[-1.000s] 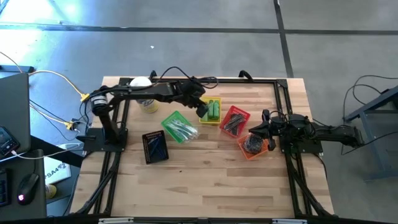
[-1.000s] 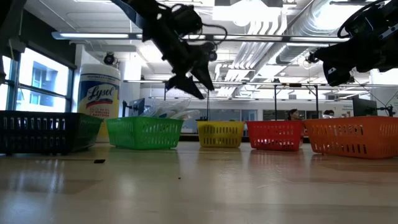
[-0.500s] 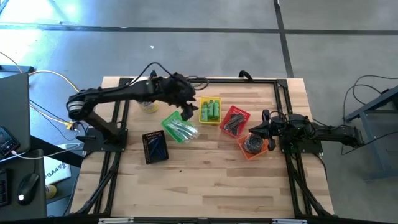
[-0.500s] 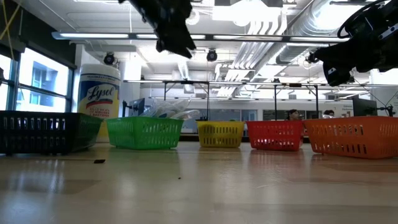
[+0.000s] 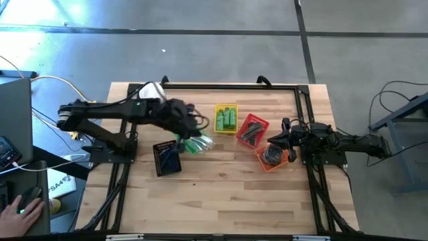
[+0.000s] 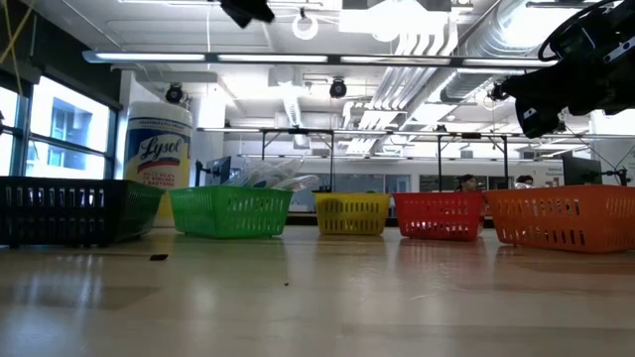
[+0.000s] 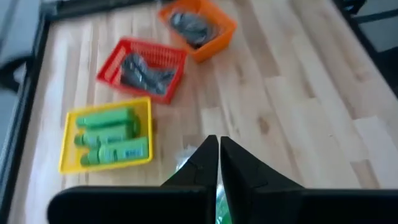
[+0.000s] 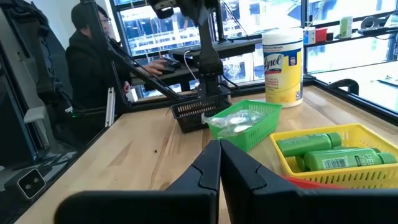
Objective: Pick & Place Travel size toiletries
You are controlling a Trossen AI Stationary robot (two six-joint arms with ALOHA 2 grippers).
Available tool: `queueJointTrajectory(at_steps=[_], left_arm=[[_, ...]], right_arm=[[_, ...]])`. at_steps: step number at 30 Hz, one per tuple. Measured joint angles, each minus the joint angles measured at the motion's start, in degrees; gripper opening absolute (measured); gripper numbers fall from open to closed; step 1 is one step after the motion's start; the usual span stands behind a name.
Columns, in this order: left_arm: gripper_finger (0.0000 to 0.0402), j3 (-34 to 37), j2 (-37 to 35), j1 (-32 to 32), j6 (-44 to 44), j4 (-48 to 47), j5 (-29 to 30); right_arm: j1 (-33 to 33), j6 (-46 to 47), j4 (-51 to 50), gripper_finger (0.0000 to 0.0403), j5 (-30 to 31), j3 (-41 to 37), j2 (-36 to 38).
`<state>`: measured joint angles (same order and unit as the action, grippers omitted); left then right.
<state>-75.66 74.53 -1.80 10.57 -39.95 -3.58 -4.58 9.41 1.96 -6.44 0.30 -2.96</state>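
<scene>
While the left pincer [image 7: 218, 144] hangs clenched and empty over the green basket [image 5: 189, 136], we judge the green bottles [image 7: 111, 143] in the neighbouring yellow basket [image 7: 69, 160] light, stiff, slick; we would take one across its middle. The right pincer [image 8: 219, 151] waits clenched beyond.

Light wooden counter [image 5: 221, 194] ringed by a black frame, white-lidded yellow wipes canister [image 6: 158, 151] at its rear, five mesh baskets in black [image 5: 166, 158], green [image 6: 230, 211], yellow [image 7: 106, 160], red [image 7: 144, 53] and orange [image 7: 214, 38], seated person [image 8: 93, 59] at a desk beyond.
</scene>
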Motion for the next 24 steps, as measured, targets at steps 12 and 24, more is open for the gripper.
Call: queueJointTrajectory(at_steps=[12, 24], left_arm=[[0.0001, 25.1, -21.8, 3.0, -1.5, 18.9, -3.0], [0.0000, 54.5, -40.4, 4.9, -1.9, 45.1, -4.7]], right_arm=[[0.0, 0.9, 0.2, 0.0002, 0.0, 0.0, 0.0], [0.0, 0.9, 0.3, 0.0002, 0.0, 0.0, 0.0]])
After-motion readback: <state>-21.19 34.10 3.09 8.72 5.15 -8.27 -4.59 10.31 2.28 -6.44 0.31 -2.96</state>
